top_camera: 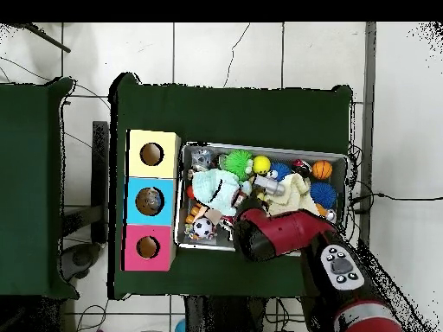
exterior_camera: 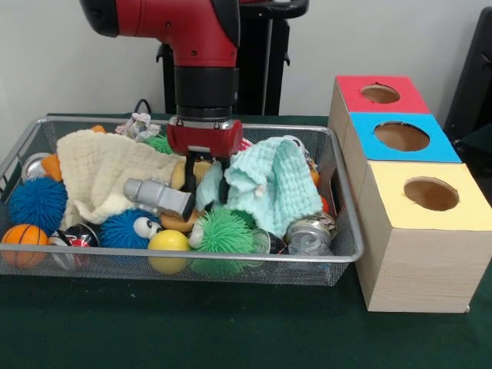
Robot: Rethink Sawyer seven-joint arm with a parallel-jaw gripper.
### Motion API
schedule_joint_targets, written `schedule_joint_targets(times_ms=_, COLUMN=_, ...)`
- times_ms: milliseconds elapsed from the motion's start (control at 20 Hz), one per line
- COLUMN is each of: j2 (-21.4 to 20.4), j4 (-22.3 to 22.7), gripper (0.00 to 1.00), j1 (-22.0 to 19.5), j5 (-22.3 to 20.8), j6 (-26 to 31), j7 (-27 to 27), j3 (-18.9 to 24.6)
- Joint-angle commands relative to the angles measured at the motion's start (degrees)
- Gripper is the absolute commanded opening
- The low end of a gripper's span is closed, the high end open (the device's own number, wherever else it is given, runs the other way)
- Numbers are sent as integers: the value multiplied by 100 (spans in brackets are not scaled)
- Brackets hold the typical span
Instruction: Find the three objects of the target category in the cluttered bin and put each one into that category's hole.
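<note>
My gripper (exterior_camera: 205, 181) is down in the wire bin (exterior_camera: 231, 257), near its middle. Its fingers (exterior_camera: 190, 175) stand apart, open, with a fold of the mint cloth (exterior_camera: 273, 188) and a yellowish toy between them. A grey cylinder toy (exterior_camera: 157, 196) lies just right of the gripper and a green spiky ball (exterior_camera: 223, 231) just in front. A cream cloth (exterior_camera: 100, 173) covers the right part of the bin. In the overhead view the red arm (top_camera: 277, 233) hides the gripper.
Beside the bin stands a row of boxes with holes: red (exterior_camera: 380, 94), blue (exterior_camera: 401, 136), yellow (exterior_camera: 430, 194). Also in the bin are a blue spiky ball (exterior_camera: 37, 204), a small basketball (exterior_camera: 23, 240), a yellow ball (exterior_camera: 169, 246) and a crushed can (exterior_camera: 311, 234).
</note>
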Motion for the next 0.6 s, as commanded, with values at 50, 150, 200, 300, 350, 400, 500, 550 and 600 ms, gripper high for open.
schedule_joint_targets(times_ms=50, j2=-378, j4=1419, gripper=100, j1=-525, j5=-252, j6=735, j7=-488, j3=534)
schedule_joint_targets(times_ms=150, j2=-548, j4=1524, gripper=100, j1=-687, j5=-186, j6=896, j7=-611, j3=716)
schedule_joint_targets(times_ms=200, j2=-608, j4=1547, gripper=100, j1=-740, j5=-157, j6=955, j7=-652, j3=783)
schedule_joint_targets(times_ms=300, j2=-662, j4=1579, gripper=100, j1=-815, j5=-124, j6=1020, j7=-693, j3=892)
schedule_joint_targets(times_ms=350, j2=-677, j4=1584, gripper=100, j1=-839, j5=-120, j6=1047, j7=-709, j3=931)
schedule_joint_targets(times_ms=400, j2=-720, j4=1609, gripper=100, j1=-862, j5=-111, j6=1081, j7=-727, j3=970)
schedule_joint_targets(times_ms=500, j2=-750, j4=1621, gripper=100, j1=-909, j5=-112, j6=1147, j7=-769, j3=1035)
schedule_joint_targets(times_ms=550, j2=-759, j4=1624, gripper=100, j1=-938, j5=-114, j6=1182, j7=-793, j3=1070)
schedule_joint_targets(times_ms=600, j2=-752, j4=1615, gripper=100, j1=-958, j5=-127, j6=1200, j7=-807, j3=1092)
